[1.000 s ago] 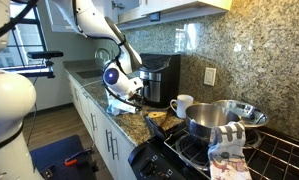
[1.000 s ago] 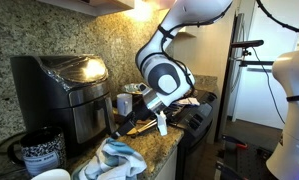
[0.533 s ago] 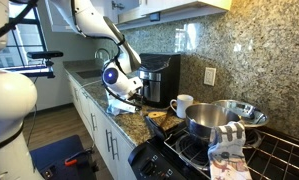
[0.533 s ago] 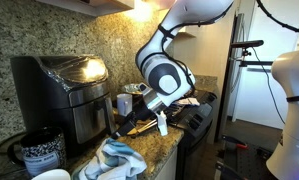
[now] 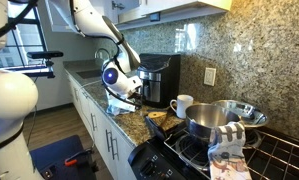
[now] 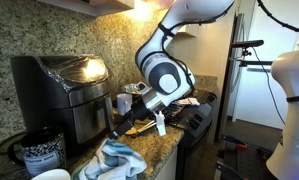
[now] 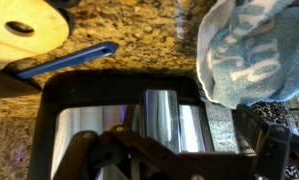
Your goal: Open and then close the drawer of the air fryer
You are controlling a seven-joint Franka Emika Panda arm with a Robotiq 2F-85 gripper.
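Observation:
The air fryer (image 5: 161,78) is a boxy black appliance with silver trim, standing on the granite counter against the wall in both exterior views (image 6: 61,92). Its dark drawer (image 6: 89,118) looks closed, with its handle (image 6: 122,103) sticking out of the front. My gripper (image 6: 137,98) is right at this handle, level with the drawer. In the wrist view I look down on the fryer's black front and its shiny silver handle (image 7: 161,118). My gripper (image 7: 179,160) shows as dark fingers wide apart on either side of the handle, open and holding nothing.
A white mug (image 5: 181,104), a steel pot (image 5: 211,120) and a towel (image 5: 227,140) sit by the stove (image 5: 174,155). A blue-white towel (image 7: 254,55), a blue utensil (image 7: 64,62) and a wooden board (image 7: 24,30) lie on the counter before the fryer. A dark patterned mug (image 6: 37,152) stands nearby.
My gripper has crept very slightly toward the air fryer's front. The drawer has not moved.

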